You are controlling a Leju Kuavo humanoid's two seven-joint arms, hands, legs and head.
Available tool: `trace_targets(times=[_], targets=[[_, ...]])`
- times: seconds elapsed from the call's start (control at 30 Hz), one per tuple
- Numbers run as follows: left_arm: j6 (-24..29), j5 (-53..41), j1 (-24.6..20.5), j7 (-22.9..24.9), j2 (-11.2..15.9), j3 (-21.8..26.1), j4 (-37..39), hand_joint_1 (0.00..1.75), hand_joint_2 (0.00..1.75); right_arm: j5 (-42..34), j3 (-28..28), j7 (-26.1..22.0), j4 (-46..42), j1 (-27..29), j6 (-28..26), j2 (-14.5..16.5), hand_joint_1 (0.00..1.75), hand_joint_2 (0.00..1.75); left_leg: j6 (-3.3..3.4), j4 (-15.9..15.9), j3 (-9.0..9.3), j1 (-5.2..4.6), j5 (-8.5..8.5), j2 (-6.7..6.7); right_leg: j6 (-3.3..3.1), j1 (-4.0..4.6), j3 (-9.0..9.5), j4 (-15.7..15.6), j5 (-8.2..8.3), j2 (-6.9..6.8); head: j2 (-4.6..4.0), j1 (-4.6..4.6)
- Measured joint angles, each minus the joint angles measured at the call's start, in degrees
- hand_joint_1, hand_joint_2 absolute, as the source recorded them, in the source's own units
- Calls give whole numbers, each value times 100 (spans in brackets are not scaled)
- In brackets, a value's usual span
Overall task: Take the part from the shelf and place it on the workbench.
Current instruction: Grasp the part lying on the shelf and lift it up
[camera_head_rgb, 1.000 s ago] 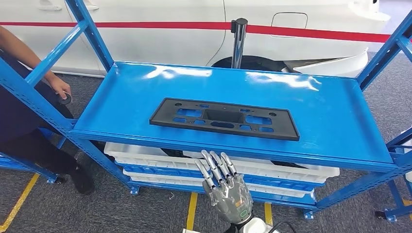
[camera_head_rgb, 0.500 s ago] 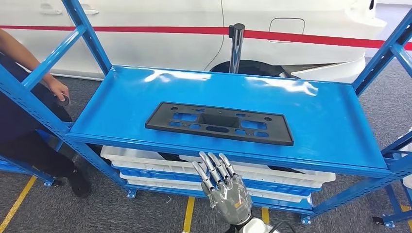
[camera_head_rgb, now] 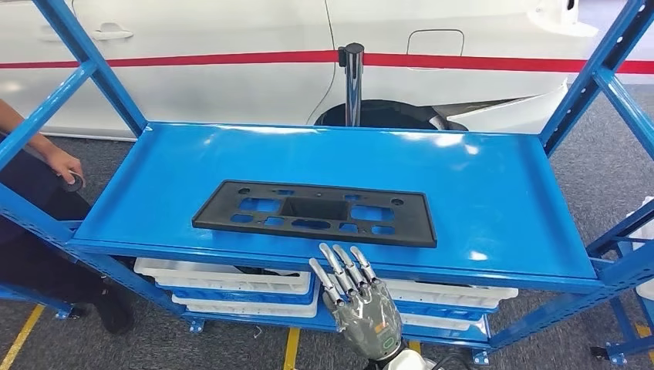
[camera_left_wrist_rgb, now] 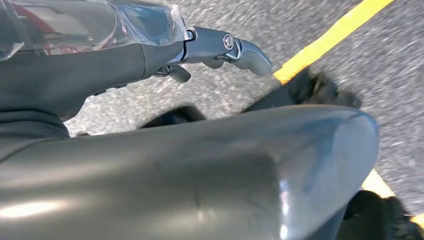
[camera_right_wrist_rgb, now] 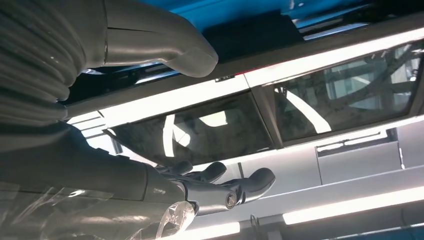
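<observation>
- On the top blue shelf [camera_head_rgb: 501, 193], in the head view, the black part [camera_head_rgb: 312, 213] lies flat, close to the front lip. The whole picture has shifted since a second ago: the shelf and part now sit lower and further left, so the camera has moved, not the things. I judge the robot is closing in and squaring up; the part is untouched.
- In the same view, the right hand [camera_head_rgb: 359, 301] is raised with its palm towards the shelf, below and just in front of the shelf's front edge, its fingers [camera_head_rgb: 342, 266] released and apart, grasping nothing. There is bare shelf all round the part and on to the right side. The blue uprights [camera_head_rgb: 594, 73] stand at the corners, well apart from the part. White trays [camera_head_rgb: 231, 277] sit on the level beneath. A person's hand [camera_head_rgb: 62, 163] rests at the left post, so that side has less room.
- In the left wrist view, the left hand [camera_left_wrist_rgb: 215, 47] hangs over grey floor [camera_left_wrist_rgb: 350, 55] with a yellow line [camera_left_wrist_rgb: 325, 42]; it holds nothing, and its fingers are released.
- In the right wrist view, the right hand's fingers are loose and empty below the shelf's edge.
</observation>
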Motion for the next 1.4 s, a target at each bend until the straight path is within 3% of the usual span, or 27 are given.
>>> trace_targets(times=[0.07, 0.17, 0.23, 0.3, 0.33, 0.37, 0.4, 0.47, 0.5, 0.53, 0.57, 0.6, 0.67, 0.73, 0.8, 0.83, 0.87, 0.9, 0.97, 1.0, 1.07, 1.2, 1.23, 1.33, 1.37, 1.4], targets=[[-1, -3, -1, 1, 13, 0, 3, 0, 0, 0, 0, 2, 0, 4, 0, -2, 0, 175, 124, -222, 144, -63, -28, 7, 58, -29, 50, -45, -3, -16, 0, 20], [-8, -11, 6, 4, 7, 0, 2, 0, 0, 15, 11, -1, -11, 8, 4, 2, 0, 175, 132, -583, 449, -47, -37, 8, 142, -39, -1, 233, 173, -61, 1, 5], [-25, -22, -12, 4, 1, 0, 2, 0, 0, 52, 15, 4, -17, 4, 29, -9, 0, 175, 78, -765, 665, 30, -59, 13, 188, -36, -345, 828, 90, -85, 1, 7], [-42, -37, -17, 4, -21, 0, 2, 0, 0, 95, 20, 9, -17, 3, 75, -24, 0, 175, -9, -805, 797, 103, -149, 1, 261, -66, -811, 1370, -238, -91, 1, 8], [-50, -45, -10, 4, -34, 0, 2, 0, 0, 110, 24, 10, -17, 8, 98, -31, 0, 175, -72, -806, 864, 143, -210, -7, 312, -96, -980, 1466, -369, -95, 1, 8], [-55, -50, 1, 4, -46, 0, 2, 0, 0, 119, 30, 10, -17, 13, 113, -34, 0, 175, -140, -801, 939, 188, -277, -16, 368, -133, -1071, 1400, -392, -102, 1, 8], [-58, -54, 10, 3, -56, 0, 2, 0, 0, 126, 38, 10, -17, 20, 127, -39, 0, 175, -209, -789, 1019, 240, -349, -25, 435, -177, -1084, 1173, -267, -113, 1, 8], [-58, -56, 19, 3, -61, 0, 4, 0, 0, 143, 50, 11, -16, 45, 152, -61, 0, 175, -370, -704, 1152, 315, -529, -32, 597, -280, -1004, 482, 354, -177, 0, 17], [-55, -56, 15, 4, -58, 0, 5, 0, 0, 149, 54, 14, -15, 56, 167, -75, 0, 175, -438, -649, 1163, 321, -617, -28, 607, -306, -979, 243, 603, -213, 0, 26], [-51, -57, 9, 6, -54, 0, 6, 0, 0, 155, 55, 17, -16, 63, 179, -85, 0, 175, -486, -602, 1161, 318, -705, -20, 572, -326, -988, 128, 772, -240, 0, 20], [-47, -58, 2, 7, -50, 0, 7, 0, 0, 160, 57, 19, -21, 66, 186, -88, 0, 175, -518, -571, 1169, 316, -769, -11, 491, -323, -1023, 145, 799, -257, 0, 11], [-45, -60, -5, 9, -52, 0, 7, 0, 0, 161, 58, 21, -27, 61, 187, -86, 0, 175, -533, -575, 1173, 323, -802, -2, 390, -317, -1032, 176, 757, -239, 1, -4], [-36, -61, -17, 9, -59, 0, 7, 0, 0, 165, 59, 21, -45, 54, 186, -79, 0, 175, -559, -443, 1171, 357, -848, 7, 290, -304, -993, 198, 718, -206, 1, -25], [-7, -59, -31, 15, -73, 1, 7, 0, 0, 168, 59, 24, -58, 45, 202, -80, 0, 175, -553, 177, 836, 349, -1018, 9, 221, -270, -908, 197, 672, -186, 1, -29], [20, -48, -32, 29, -81, 2, 7, 0, 0, 173, 59, 32, -66, 43, 232, -81, 0, 175, -528, 1038, 276, 306, -1344, 8, 164, -225, -845, 197, 609, -165, 1, -31], [24, -38, -27, 34, -84, 2, 7, 0, 0, 175, 59, 38, -68, 42, 249, -81, 0, 175, -503, 1299, 50, 279, -1437, 7, 142, -197, -810, 197, 574, -145, 1, -31], [25, -27, -21, 33, -86, 3, 7, 0, 0, 176, 59, 42, -72, 40, 262, -81, 0, 175, -460, 1354, -81, 249, -1405, 7, 128, -168, -764, 196, 535, -125, 1, -32], [25, -17, -16, 30, -87, 3, 7, 0, 0, 178, 59, 45, -77, 38, 272, -81, 0, 175, -395, 1183, -103, 211, -1230, 6, 118, -137, -705, 194, 495, -110, 1, -32], [25, -2, -12, 15, -87, 5, 7, 0, 0, 179, 59, 48, -93, 31, 290, -81, 0, 175, -205, 433, 68, 105, -638, 0, 110, -89, -582, 184, 415, -95, 1, -32], [25, 2, -11, 9, -85, 8, 7, 0, 0, 181, 60, 48, -101, 24, 297, -84, 0, 175, -120, 110, 153, 54, -442, -4, 115, -78, -534, 174, 383, -89, 1, -30], [25, 5, -7, -2, -83, 14, 7, 0, 0, 182, 61, 48, -116, 15, 313, -92, 0, 175, -34, -170, 250, -23, -279, -11, 148, -82, -498, 156, 340, -73, 1, -28], [27, 4, -14, -11, -98, 24, 7, 0, 0, 184, 63, 52, -168, 10, 323, -104, 0, 175, -103, -348, 399, 13, -203, 1, 242, -80, -512, 285, 186, -82, 1, -28], [27, 3, -18, -11, -102, 32, 7, 0, 0, 184, 63, 53, -180, 8, 324, -111, 0, 175, -110, -396, 442, 34, -198, 4, 262, -74, -619, 518, 55, -93, 1, -27], [25, 1, -21, -12, -125, 54, 7, 0, 0, 184, 66, 54, -186, 15, 333, -132, 0, 175, -85, -410, 475, 31, -227, 1, 303, -72, -1230, 1587, -346, -103, 1, -25], [24, 0, -18, -13, -133, 58, 7, 0, 0, 184, 67, 54, -187, 19, 338, -136, 0, 175, -89, -409, 483, 35, -238, -5, 315, -75, -1349, 1735, -323, -106, 1, -25], [23, -2, -12, -14, -136, 61, 7, 0, 0, 184, 69, 54, -187, 22, 348, -140, 0, 175, -103, -407, 498, 43, -251, -13, 328, -80, -1348, 1647, -186, -109, 1, -25]])
